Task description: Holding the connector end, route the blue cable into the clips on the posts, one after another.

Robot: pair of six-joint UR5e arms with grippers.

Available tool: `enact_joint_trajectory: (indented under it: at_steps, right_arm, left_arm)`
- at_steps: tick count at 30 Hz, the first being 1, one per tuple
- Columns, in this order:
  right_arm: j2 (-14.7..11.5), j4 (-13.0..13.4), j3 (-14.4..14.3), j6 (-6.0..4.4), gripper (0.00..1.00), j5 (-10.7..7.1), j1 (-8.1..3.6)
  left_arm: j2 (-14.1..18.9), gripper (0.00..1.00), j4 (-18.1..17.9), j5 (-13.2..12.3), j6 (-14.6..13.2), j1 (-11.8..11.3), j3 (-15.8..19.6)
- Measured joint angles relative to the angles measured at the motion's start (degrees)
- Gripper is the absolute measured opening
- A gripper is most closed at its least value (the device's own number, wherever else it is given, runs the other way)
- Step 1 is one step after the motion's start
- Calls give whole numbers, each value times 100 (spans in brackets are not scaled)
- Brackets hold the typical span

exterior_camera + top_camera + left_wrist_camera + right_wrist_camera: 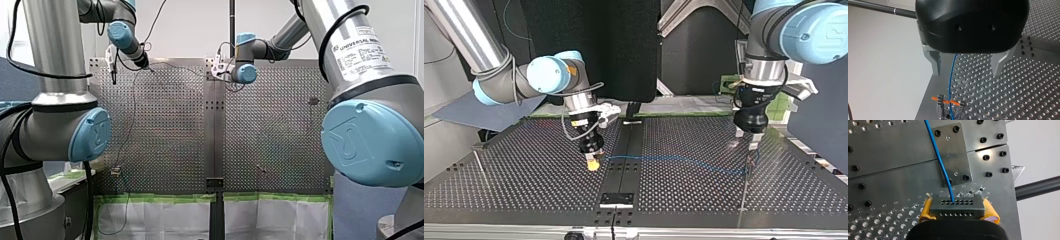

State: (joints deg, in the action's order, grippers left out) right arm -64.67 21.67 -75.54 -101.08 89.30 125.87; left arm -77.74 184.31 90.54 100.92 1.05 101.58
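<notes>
Clamping the grey drilled connector block (957,206) between its yellow pads (926,212), my right gripper (958,212) is holding the cable's end well apart from the small metal clip post with the orange crossbar (949,106). Thin blue cable (674,160) is running from the block across to that post, its long axis lying nearly level over the perforated metal table (524,190). It appears to be passing through the post's clip.

My left gripper (966,72) is hovering just beside the post, metal fingers (934,62) spread and gripping nothing. The cable is showing between them, nearer one finger; whether at finger height I cannot tell.

Judgement: the right arm is doing the routing, and the next clip is calling for the connector to be led away from the post with the line taut.

Obstruction: the left fingers are straddling the cable at the post. Other fixtures far from the post are showing too small to identify.
</notes>
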Motion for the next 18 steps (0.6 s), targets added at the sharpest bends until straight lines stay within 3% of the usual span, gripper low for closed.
enact_joint_trajectory:
  at_steps: [18]
  right_arm:
    - [1, -6, -1, -1, 0, 0, 2]
  left_arm:
    - [-6, 100, -14, 78, -10, 163, 0]
